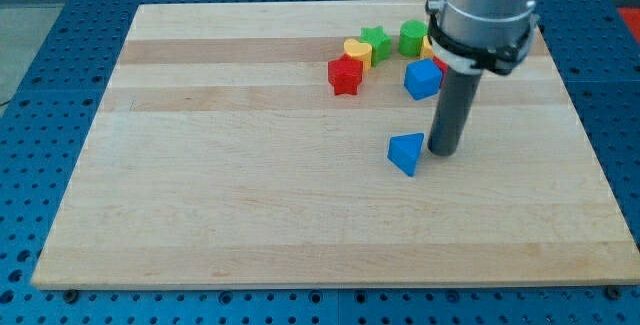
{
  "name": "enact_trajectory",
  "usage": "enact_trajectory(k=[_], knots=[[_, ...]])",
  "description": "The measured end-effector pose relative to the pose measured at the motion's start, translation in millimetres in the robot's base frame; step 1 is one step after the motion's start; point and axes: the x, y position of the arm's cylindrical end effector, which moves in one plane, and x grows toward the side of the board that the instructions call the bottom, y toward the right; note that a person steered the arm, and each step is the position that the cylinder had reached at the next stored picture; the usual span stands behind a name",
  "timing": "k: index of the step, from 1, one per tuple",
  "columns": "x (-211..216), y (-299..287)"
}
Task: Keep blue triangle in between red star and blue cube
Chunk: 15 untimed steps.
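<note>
The blue triangle [406, 153] lies on the wooden board, right of the middle. My tip [443, 152] stands just to its right, touching or nearly touching it. The red star [345, 75] sits up and to the left of the triangle. The blue cube [421, 79] sits above the triangle, just left of the rod. The triangle is below the gap between the star and the cube.
A yellow heart [356, 51], a green star [377, 41], a green cylinder [412, 37], and the partly hidden yellow block [429, 43] and red cylinder [440, 64] cluster near the board's top edge. The arm's body covers the top right.
</note>
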Motion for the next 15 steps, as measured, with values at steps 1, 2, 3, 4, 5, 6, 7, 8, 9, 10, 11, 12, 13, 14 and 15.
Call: enact_trajectory(k=[1,2,3,4,5,6,7,8,9,10,11,12,13,14,15], knots=[[29.7,-16.0],[26.6,-53.9],[-3.1,-76.1],[-32.1,-78.7],[-37.0,-78.7],[-23.1,-78.7],[-16.3,-76.2],[-24.9,-70.0],[-46.0,-69.7],[-64.0,-69.7],[-67.9,-69.7],[-62.8,-70.5],[-46.3,-69.1],[-43.7,-54.2],[-46.1,-37.5]])
